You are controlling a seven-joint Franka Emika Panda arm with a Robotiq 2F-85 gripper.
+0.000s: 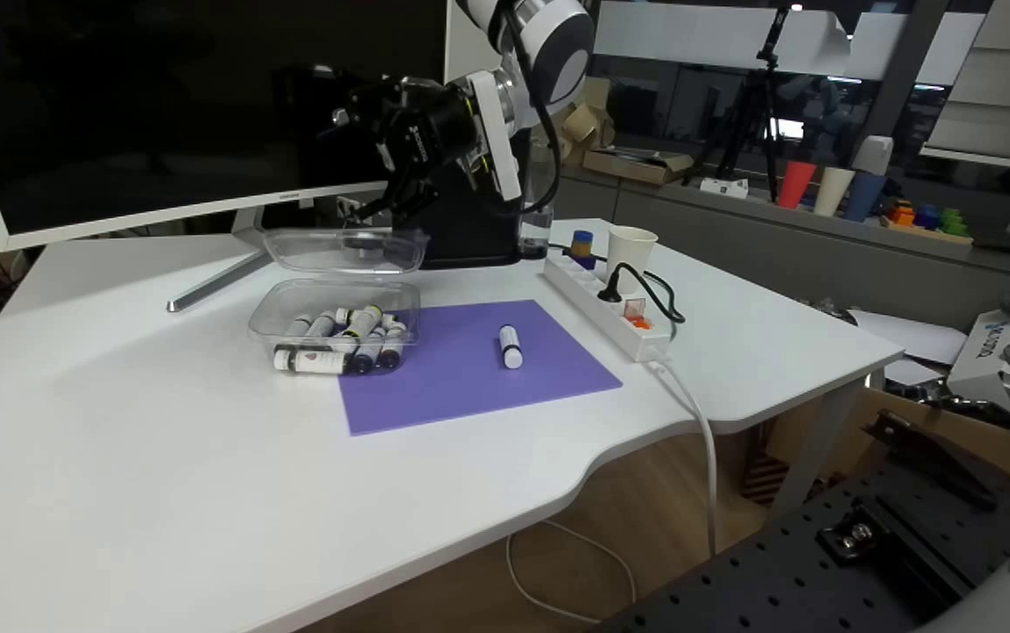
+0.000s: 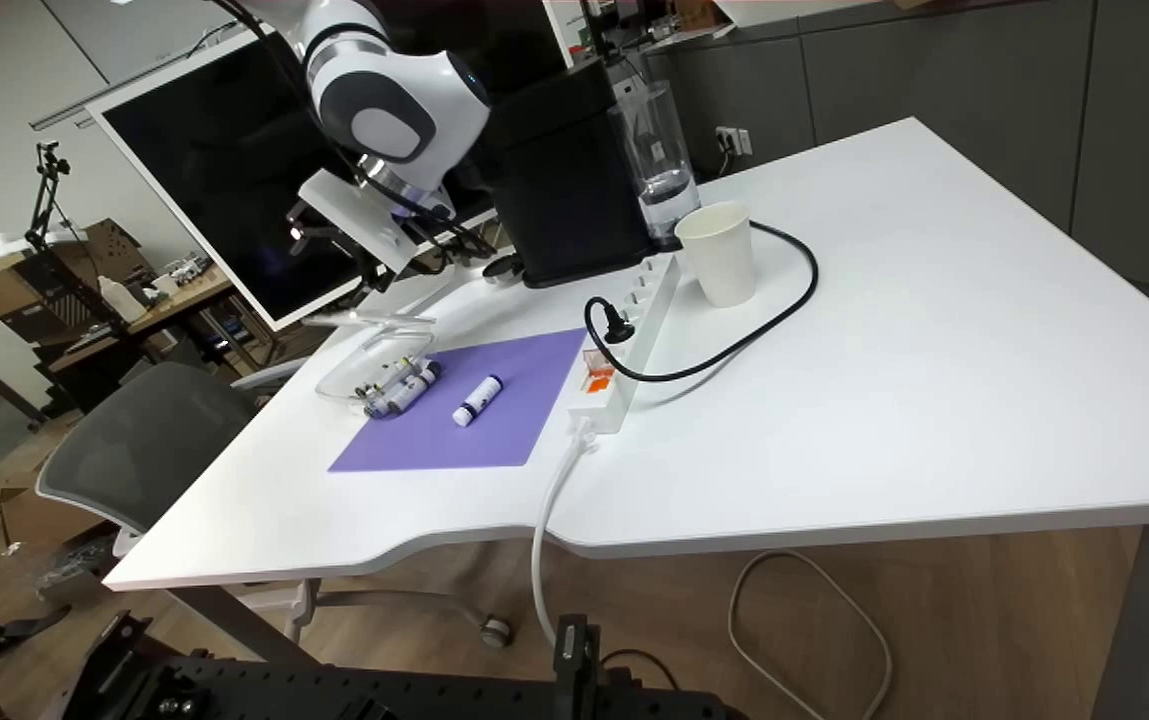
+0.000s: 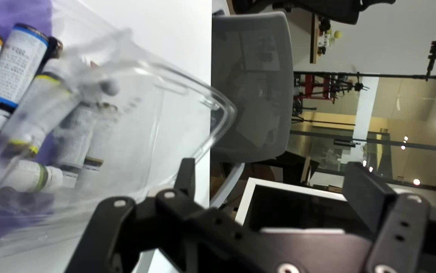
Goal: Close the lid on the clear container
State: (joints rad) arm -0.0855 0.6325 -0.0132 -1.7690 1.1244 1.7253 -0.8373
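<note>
The clear container [image 1: 263,318] stands at the left edge of the purple mat, with several small white bottles in it; it also shows in an exterior view [image 2: 342,382]. The transparent lid [image 1: 342,252] is raised at the container's far side in both exterior views [image 2: 366,320]. In the wrist view the clear lid [image 3: 223,113] fills the left, with bottles seen through it. My gripper [image 1: 344,171] is above and behind the lid. It is open and empty in the wrist view [image 3: 274,185], one finger near the lid's edge. I cannot tell whether they touch.
A lone white cylinder [image 1: 510,346] lies on the purple mat [image 1: 469,396]. A black box [image 1: 461,220] and a monitor [image 1: 188,114] stand behind. A power strip [image 1: 597,308], a paper cup [image 2: 719,255] and a clear cylinder [image 2: 662,160] stand right of the mat.
</note>
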